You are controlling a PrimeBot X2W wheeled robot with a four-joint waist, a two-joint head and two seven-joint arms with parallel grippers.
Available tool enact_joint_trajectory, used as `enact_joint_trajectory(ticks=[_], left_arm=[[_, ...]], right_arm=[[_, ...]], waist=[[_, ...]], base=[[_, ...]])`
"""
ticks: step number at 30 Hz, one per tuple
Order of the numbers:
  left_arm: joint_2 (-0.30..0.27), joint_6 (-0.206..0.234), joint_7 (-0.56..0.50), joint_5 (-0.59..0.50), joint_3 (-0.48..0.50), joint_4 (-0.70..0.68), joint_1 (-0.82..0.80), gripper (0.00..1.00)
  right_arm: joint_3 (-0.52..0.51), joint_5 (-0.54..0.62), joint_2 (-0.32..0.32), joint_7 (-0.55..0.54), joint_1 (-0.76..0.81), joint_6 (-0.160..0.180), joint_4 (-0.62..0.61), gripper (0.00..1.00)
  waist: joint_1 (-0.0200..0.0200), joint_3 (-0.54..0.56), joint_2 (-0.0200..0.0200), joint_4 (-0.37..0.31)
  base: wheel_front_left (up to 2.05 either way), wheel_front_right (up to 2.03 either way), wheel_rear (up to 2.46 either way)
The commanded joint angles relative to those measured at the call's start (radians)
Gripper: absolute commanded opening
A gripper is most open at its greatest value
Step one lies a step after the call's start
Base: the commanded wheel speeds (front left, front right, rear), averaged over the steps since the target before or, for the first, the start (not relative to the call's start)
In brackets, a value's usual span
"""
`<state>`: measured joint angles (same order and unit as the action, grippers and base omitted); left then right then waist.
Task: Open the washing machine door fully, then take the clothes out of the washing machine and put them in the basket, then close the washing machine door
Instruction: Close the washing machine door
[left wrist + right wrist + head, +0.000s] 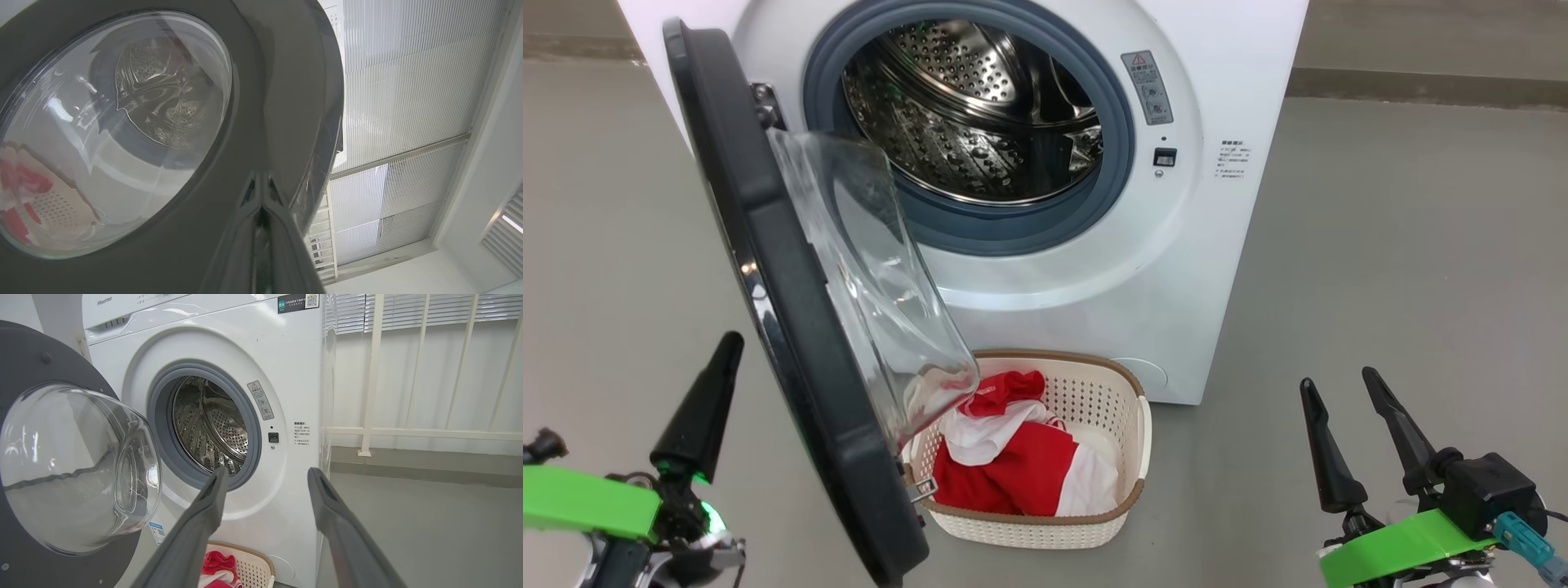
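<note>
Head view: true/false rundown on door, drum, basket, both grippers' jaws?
1. The washing machine door is closed. False: it stands open.
2. The clothes lie in the basket. True.
3. Red fabric sits in the drum. False: the visible drum is bare steel.
4. The right gripper has open jaws. True.
5. The left gripper has open jaws. False: shut.

- Washer (1094,269): white body, grey ring, steel drum w/ perforated dot pattern.
- Door (800,327): black rim, clear glass centre.
- Clothes (1013,478): red + white.
- Basket (1045,531): cream, perforated; brown rim.
- Floor (1380,286): plain grey.
- Wall panels (429,375): white, fine ribbing.
</note>
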<state>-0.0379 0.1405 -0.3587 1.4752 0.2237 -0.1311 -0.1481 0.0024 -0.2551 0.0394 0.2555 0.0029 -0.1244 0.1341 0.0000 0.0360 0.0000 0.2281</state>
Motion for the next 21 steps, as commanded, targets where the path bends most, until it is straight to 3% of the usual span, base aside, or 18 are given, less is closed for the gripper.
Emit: enact_joint_trajectory(ticks=[1, 9, 21], left_arm=[[-0.014, 0.014, -0.009, 0.018, 0.024, -0.046, -0.002, 0.00], [-0.013, 0.034, -0.024, 0.070, -0.025, -0.101, 0.032, 0.00], [-0.013, 0.005, 0.019, 0.109, -0.074, -0.087, 0.024, 0.00]], right_arm=[[0.020, -0.008, 0.011, 0.006, -0.020, -0.006, -0.025, 1.00], [0.030, -0.001, 0.011, 0.006, -0.027, -0.006, -0.024, 1.00], [0.037, 0.011, 0.011, 0.006, -0.034, -0.006, -0.019, 1.00]], waist=[[0.0000, -0.003, 0.0000, -0.002], [0.0000, -0.016, 0.0000, -0.015], [0.0000, -0.026, 0.0000, -0.072]], base=[[0.00, 0.00, 0.00], [0.00, 0.00, 0.00], [0.00, 0.00, 0.00]])
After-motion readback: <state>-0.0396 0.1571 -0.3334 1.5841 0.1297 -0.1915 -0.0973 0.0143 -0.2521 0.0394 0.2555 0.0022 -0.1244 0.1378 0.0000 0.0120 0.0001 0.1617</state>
